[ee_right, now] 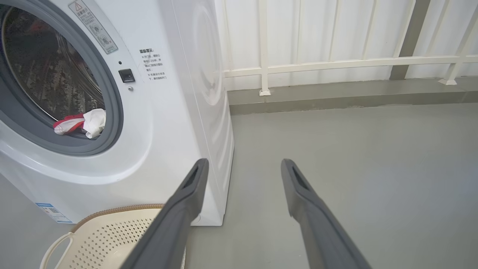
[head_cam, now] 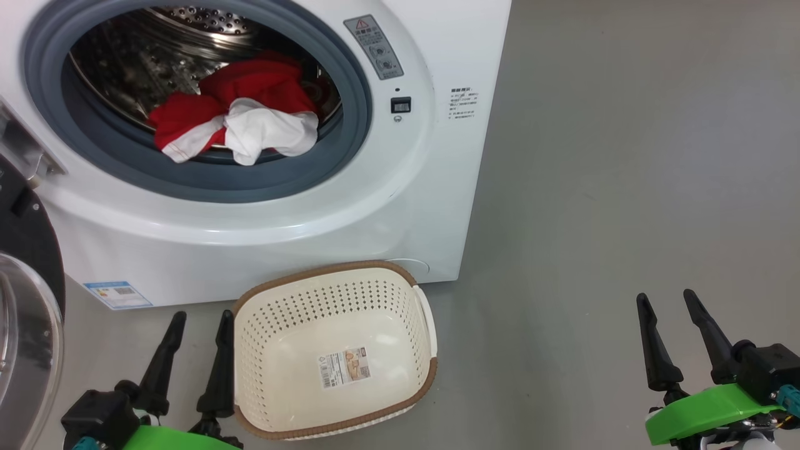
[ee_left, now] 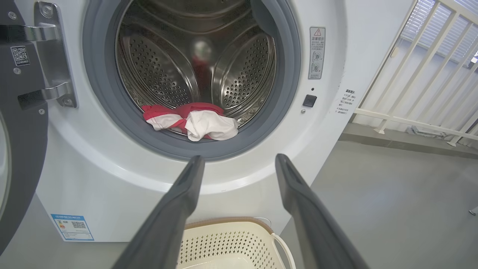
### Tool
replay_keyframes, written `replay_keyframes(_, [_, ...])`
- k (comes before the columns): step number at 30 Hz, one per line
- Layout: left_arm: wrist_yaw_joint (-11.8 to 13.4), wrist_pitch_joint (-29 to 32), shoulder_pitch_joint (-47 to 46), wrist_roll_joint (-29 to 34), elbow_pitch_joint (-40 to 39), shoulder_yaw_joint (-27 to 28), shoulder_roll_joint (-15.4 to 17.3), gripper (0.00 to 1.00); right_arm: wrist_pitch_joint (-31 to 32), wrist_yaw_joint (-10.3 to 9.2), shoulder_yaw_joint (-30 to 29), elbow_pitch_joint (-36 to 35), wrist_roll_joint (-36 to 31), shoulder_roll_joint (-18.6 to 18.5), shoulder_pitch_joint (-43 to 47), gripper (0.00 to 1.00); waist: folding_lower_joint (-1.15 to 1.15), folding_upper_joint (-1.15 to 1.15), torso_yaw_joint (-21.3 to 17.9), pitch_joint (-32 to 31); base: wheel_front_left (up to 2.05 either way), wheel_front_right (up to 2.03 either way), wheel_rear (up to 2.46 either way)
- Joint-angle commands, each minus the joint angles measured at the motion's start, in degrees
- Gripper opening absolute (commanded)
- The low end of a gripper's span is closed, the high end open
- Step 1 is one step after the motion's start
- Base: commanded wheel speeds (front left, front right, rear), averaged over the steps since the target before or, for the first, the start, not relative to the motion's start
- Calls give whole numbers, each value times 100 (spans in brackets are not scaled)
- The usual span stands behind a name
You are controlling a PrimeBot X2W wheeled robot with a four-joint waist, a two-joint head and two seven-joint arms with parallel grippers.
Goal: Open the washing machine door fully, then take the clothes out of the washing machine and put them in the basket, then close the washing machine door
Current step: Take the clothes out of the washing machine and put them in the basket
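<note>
The washing machine (head_cam: 400, 206) stands with the washing machine door (head_cam: 34, 250) swung open at its left edge as the robot faces it, glass bowl showing; the clothes (head_cam: 244, 115) lie bunched, red and white, at the front of the machine's steel drum, the white part draped onto the grey ring; the basket (head_cam: 337, 306) sits on the floor (head_cam: 594, 187) just in front of the machine, below the drum's mouth, a paper label on its bottom; the left jaws are spread wide and hold nothing, low in front of the machine, just beside the basket's left wall; the right jaws, equally wide and holding nothing, hang over the floor well to the machine's right.
</note>
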Motion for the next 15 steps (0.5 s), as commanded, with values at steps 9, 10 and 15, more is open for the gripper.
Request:
replay_keyframes(9, [-31, -28, -54, 35, -197, 76, 181, 100, -52, 42, 195, -127, -61, -58, -43, 100, 0, 0, 3, 47, 0, 0, 0])
replay_keyframes(10, [-31, -28, -66, 47, -172, 73, 184, 100, -52, 42, 206, -127, -61, -57, -54, 100, 0, 0, -7, 66, 0, 0, 0])
replay_keyframes(15, [-31, -28, -274, 133, 4, 23, 230, 100, -52, 42, 247, -159, -51, -44, -143, 100, 0, 0, -84, 241, 0, 0, 0])
